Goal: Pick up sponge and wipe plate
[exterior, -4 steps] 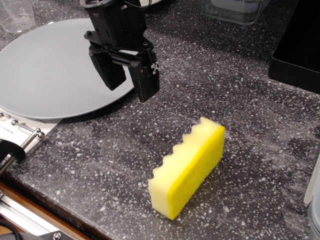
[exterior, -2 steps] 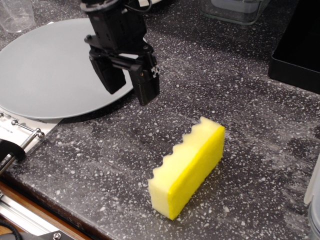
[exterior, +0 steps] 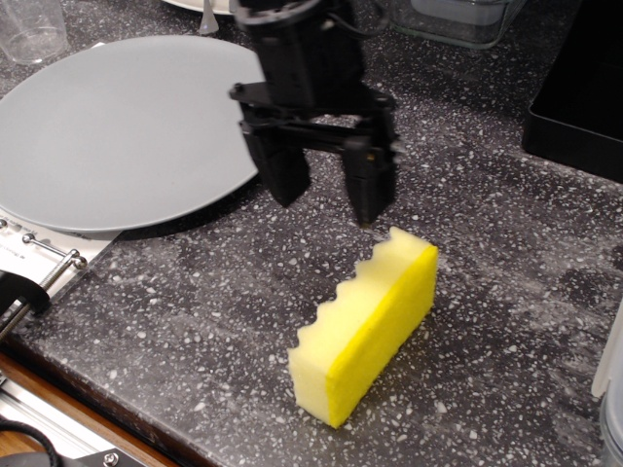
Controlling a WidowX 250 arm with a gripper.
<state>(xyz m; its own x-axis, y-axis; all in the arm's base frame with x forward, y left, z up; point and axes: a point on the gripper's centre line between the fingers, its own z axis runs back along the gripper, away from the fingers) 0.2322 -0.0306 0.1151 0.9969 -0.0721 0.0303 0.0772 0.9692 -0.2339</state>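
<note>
Black gripper (exterior: 329,202) pointing down, fingers spread wide (empty), just above sponge (exterior: 367,326).

The sponge (exterior: 365,326) is porous yellow foam — the plate (exterior: 107,136) smooth matt grey, the counter (exterior: 195,321) speckled dark stone, slightly glossy.

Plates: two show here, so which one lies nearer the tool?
The grey plate, large, round and fully on the counter just left of the open tool. The white plate is only a sliver at the top edge, farther back.
</note>
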